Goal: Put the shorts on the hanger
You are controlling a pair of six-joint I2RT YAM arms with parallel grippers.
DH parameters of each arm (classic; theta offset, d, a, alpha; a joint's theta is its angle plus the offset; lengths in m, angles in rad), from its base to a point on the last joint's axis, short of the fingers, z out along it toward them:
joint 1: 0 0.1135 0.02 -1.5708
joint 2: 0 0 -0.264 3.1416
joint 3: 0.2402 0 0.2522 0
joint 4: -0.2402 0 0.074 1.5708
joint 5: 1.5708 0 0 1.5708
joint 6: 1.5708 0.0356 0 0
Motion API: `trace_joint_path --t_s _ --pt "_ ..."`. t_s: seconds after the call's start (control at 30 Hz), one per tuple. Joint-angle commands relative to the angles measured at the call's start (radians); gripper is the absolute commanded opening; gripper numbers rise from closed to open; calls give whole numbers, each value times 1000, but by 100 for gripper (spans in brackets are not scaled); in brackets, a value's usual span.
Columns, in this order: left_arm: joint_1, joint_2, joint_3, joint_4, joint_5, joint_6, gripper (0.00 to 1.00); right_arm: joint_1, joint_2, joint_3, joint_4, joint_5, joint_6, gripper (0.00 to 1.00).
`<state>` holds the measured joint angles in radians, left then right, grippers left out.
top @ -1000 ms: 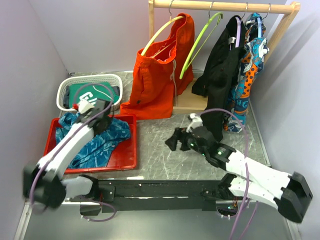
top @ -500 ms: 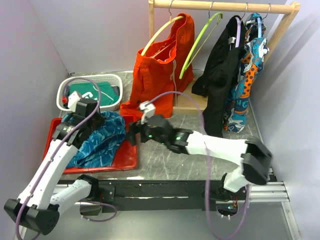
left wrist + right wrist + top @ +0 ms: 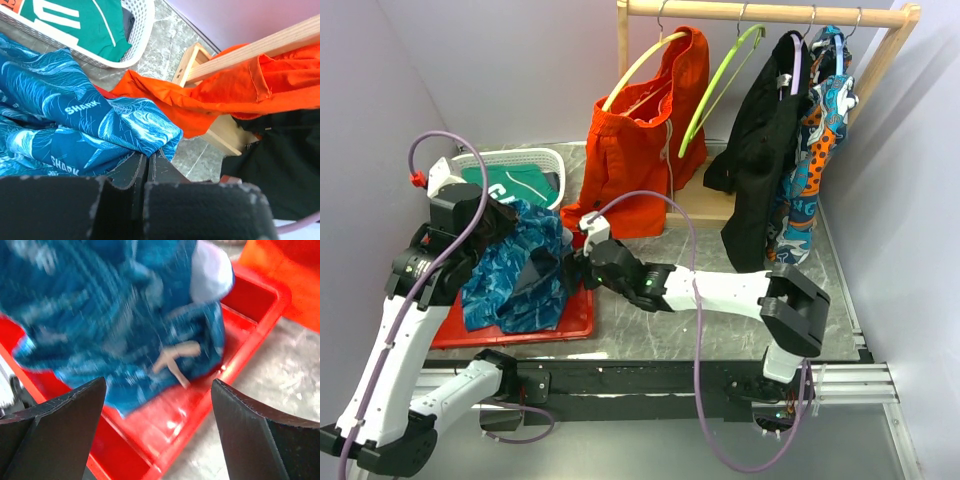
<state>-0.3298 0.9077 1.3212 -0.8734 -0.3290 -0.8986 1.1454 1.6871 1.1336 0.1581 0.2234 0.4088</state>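
The shark-print blue shorts hang in a bunch above the red tray, raised clear of most of its floor, at the left of the table. The left gripper holds them at their upper edge. In the left wrist view its fingers are pressed together with the folded fabric at their tips. The right gripper sits just beside the shorts on their right side, over the tray's right rim. Its own camera shows the two fingers spread wide apart with nothing between them, the blurred shorts and a pale drawstring in front, and the tray wall behind.

The lime-green hanger is bare and hangs from the wooden rail at the back, well apart from the shorts. To its left a yellow hanger carries orange shorts. To its right hang a black garment and a blue-orange patterned one. Behind the tray stands a white basket with a green garment in it.
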Motion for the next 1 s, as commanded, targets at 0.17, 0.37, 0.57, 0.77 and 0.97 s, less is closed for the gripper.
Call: trace_joint_path --t_s 0.17,0.37,0.57,0.77,0.97 --pt "-3 -24 131 8 53 44 1 16 92 147 109 165 85 88" --pt "-3 -20 161 -3 73 66 1 16 120 202 139 244 55 79" --pt "-3 -26 151 5 99 79 1 14 65 272 94 326 -33 32" --pt "-3 -21 165 14 107 96 1 14 -146 236 17 389 -96 0" --pt "-3 10 150 86 183 115 1 20 -344 296 -147 419 -156 0"
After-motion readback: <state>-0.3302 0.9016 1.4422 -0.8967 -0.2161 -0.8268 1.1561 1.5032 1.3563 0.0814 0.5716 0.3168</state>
